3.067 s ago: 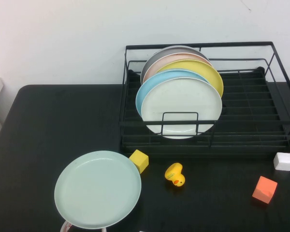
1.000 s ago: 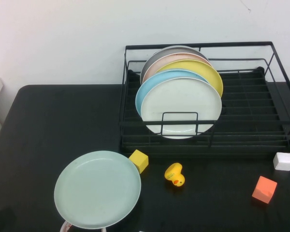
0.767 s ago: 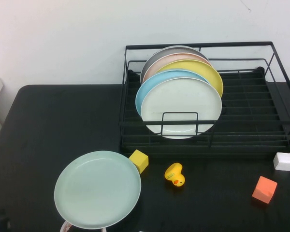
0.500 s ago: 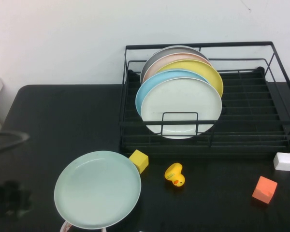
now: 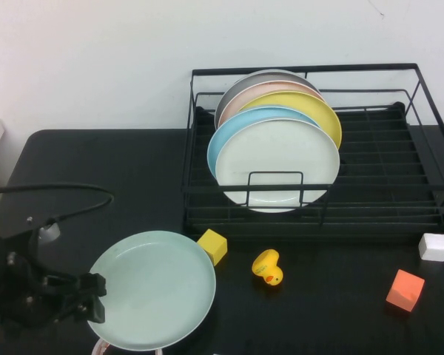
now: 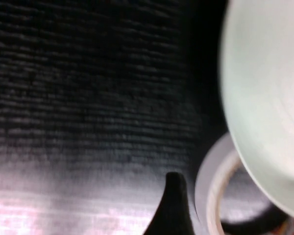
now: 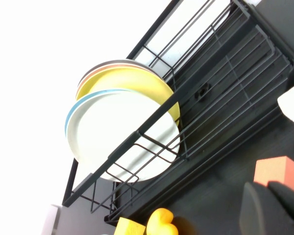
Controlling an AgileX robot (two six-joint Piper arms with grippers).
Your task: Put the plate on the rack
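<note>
The pale mint-green plate (image 5: 155,288) lies at the table's front left, its near edge resting on a white ring (image 5: 102,346). It fills one side of the left wrist view (image 6: 264,88). My left gripper (image 5: 96,298) is open at the plate's left rim and holds nothing; one dark fingertip (image 6: 174,181) shows beside the ring (image 6: 206,196). The black wire rack (image 5: 303,71) stands at the back right and also shows in the right wrist view (image 7: 225,98). My right gripper (image 7: 272,196) is shut and empty, out of the high view, near the orange cube (image 7: 277,171).
The rack's left half holds several upright plates, a white one (image 5: 277,159) in front, then light blue (image 5: 223,144) and yellow (image 5: 311,107). A yellow cube (image 5: 213,245), a rubber duck (image 5: 268,268), an orange cube (image 5: 405,289) and a white cube (image 5: 434,246) lie before the rack.
My left arm has come into view from the lower left and moved right up to the plate's left rim. The plate and the other things have not moved.
</note>
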